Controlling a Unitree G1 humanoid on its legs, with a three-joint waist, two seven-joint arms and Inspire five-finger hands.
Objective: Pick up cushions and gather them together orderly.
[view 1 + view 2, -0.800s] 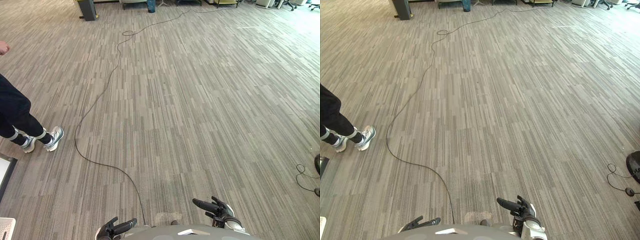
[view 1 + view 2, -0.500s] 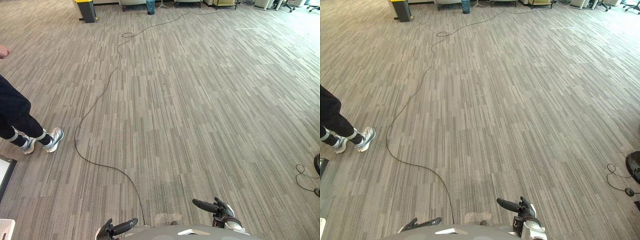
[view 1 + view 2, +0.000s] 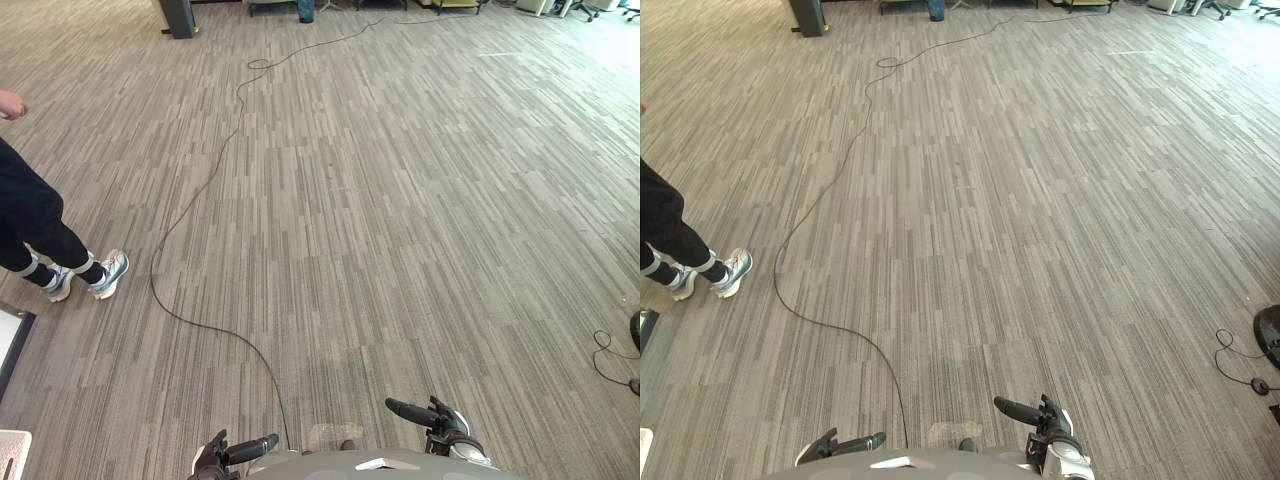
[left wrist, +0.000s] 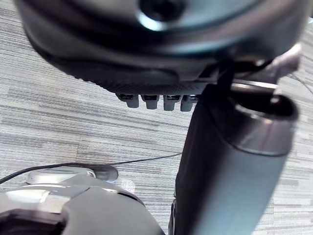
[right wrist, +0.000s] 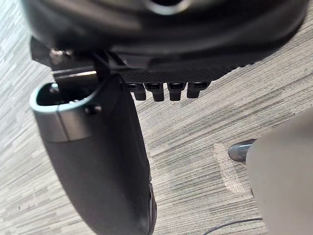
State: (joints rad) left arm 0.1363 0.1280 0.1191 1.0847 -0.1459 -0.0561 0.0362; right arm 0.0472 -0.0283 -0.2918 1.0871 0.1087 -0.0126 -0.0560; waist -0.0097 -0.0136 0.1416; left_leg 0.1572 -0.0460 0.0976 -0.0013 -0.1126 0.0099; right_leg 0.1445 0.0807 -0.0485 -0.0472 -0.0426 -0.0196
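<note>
While both arms sit low before the robot, the left hand [image 3: 240,450] and the right hand [image 3: 435,420] point forward over the striped carpet floor [image 3: 400,200], fingers straight, thumbs out, holding nothing. A person [image 3: 35,225] stands at the left. The corner of a white perforated bin [image 3: 10,452] shows at the lower left edge; its contents cannot be told.

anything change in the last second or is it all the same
Nothing really moved; the view only shifted slightly with the camera. The left robot hand and the right robot hand stay low and open, holding nothing. The person still stands at the left on the carpet floor.
</note>
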